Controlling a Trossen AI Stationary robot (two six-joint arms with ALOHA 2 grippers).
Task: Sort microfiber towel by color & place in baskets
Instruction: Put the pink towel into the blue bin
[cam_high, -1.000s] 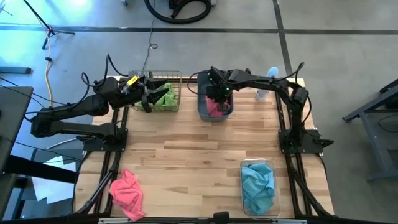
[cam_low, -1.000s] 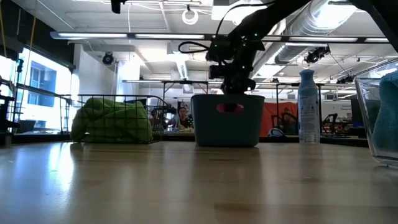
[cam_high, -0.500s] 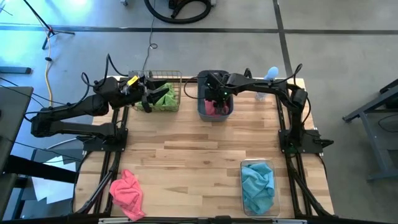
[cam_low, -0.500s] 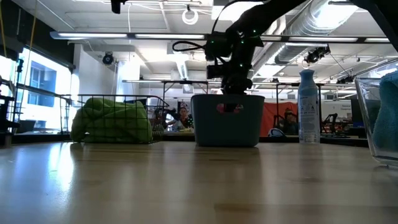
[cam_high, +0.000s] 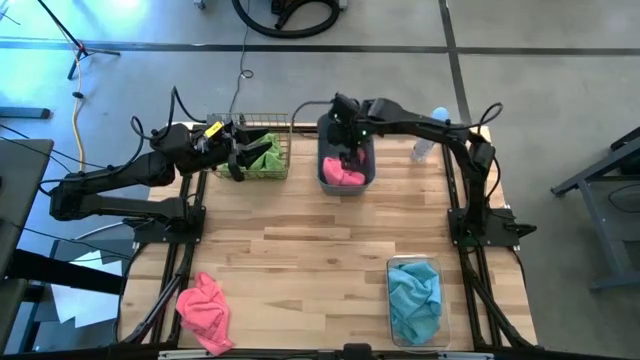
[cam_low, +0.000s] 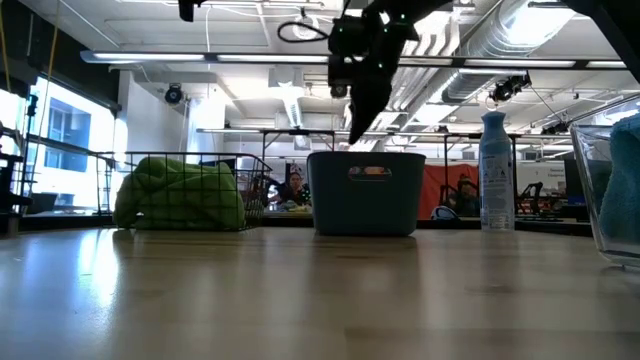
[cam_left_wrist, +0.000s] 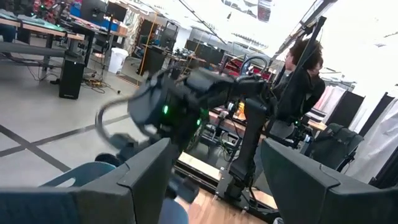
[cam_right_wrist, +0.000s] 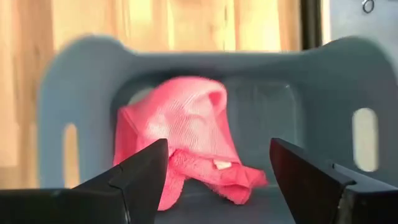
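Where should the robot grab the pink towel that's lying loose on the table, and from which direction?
Take the loose pink towel at its raised, bunched folds near the middle, coming straight down from above. It lies crumpled in a heap at the table corner on the left arm's side, with the arm's black rail right beside it, so a top pinch on a ridge should gather enough cloth.

Wood counter (cam_high: 300, 250) w/ 3 baskets, 1 loose towel, 1 bottle.
Far edge: wire basket (cam_high: 262, 150), grey-blue tub (cam_high: 346, 160), spray bottle (cam_high: 428, 136). Near right: clear bin (cam_high: 415, 300). Near left corner: pink towel (cam_high: 205, 310) lying loose on the wood.
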